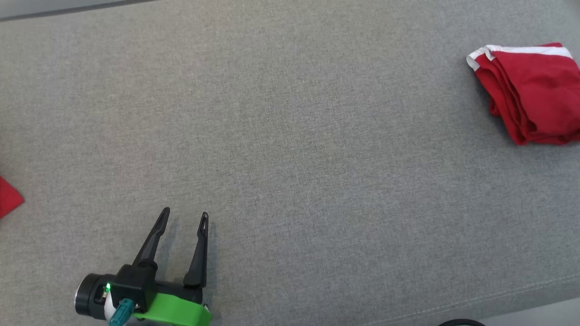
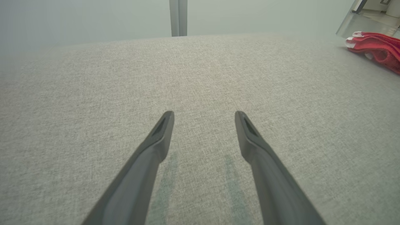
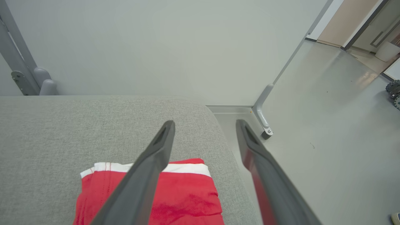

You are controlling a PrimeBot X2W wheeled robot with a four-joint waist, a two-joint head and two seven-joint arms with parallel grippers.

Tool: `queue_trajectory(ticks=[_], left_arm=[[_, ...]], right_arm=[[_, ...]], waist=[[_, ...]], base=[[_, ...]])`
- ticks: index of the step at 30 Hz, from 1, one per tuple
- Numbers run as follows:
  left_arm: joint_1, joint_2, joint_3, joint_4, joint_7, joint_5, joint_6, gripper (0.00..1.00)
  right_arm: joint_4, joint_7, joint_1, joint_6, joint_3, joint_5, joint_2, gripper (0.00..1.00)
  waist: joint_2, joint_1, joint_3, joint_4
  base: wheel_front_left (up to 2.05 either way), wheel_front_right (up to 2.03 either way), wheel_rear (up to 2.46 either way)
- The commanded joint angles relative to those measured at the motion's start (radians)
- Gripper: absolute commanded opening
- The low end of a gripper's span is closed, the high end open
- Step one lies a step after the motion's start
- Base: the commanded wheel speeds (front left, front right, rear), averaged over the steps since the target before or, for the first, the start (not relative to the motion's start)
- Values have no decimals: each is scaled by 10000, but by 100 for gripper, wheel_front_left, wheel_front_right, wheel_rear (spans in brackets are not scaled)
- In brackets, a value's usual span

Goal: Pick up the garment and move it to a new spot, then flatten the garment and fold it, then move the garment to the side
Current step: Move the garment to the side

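Observation:
The garment (image 1: 532, 93) is red with a white band and lies folded at the far right of the grey padded surface (image 1: 290, 136). From the left wrist it appears as a red bundle (image 2: 378, 50) at the upper right. My left gripper (image 1: 185, 218) is open at the lower left, low over bare fabric, far from the garment (image 2: 203, 116). My right gripper (image 3: 204, 125) is open above the garment (image 3: 184, 197), which lies below its fingers near the surface's rounded corner, with nothing between the fingers.
A scrap of other red cloth (image 1: 8, 197) pokes in at the left edge. Beyond the surface's right corner is grey floor (image 3: 328, 131) with a metal post foot (image 3: 264, 125). A wall (image 3: 156, 47) stands behind.

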Motion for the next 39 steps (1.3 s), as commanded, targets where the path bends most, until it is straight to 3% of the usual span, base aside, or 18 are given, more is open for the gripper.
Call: queue_trajectory(ticks=[1,4,8,9,12,17,21,26,32,39], left_arm=[[-79,-114,47,207,-133,-171,69,100],[-54,-216,106,449,-236,-291,103,100],[171,-441,236,980,-351,-553,81,100],[171,-441,236,980,-351,-553,81,100],[233,-490,369,1071,-348,-615,53,100],[408,-597,725,1206,-343,-643,10,100],[468,-658,909,1484,-345,-579,-128,100],[448,-707,1053,1866,-344,-391,-281,100],[540,-735,1385,2180,-345,-178,-269,100],[581,-787,1674,2359,-346,-125,-333,100]], right_arm=[[-430,-303,628,-4,121,205,-203,100],[-1165,-566,1267,-4,177,517,-334,100],[-3338,-875,3595,-4,-165,795,-693,100],[-3338,-875,3595,-4,-165,795,-693,100],[-4927,-897,5180,-4,-1140,403,-492,100],[-7529,-898,8062,-5,-3181,-1035,958,100],[-8910,-900,9875,-4,-4181,-2244,2315,100],[-9729,-902,11510,-4,-5222,-3275,3750,100],[-9608,-902,12031,-4,-5372,-3806,4221,100],[-9439,-903,12065,-5,-4544,-3787,4398,100]], waist=[[-1,-1,-792,231],[-1,-1,-1189,382],[-1,-1,-2058,765],[-1,-1,-2058,765],[-1,-1,-2405,929],[-1,-1,-2800,1110],[-1,-1,-3081,1293],[-1,-1,-3441,1537],[-1,-1,-3623,1577],[-1,-1,-3801,1624]], base=[[0,0,0],[0,0,0],[0,0,0],[0,0,0],[0,0,0],[0,0,0],[0,0,0],[0,0,0],[0,0,0],[0,0,0]])
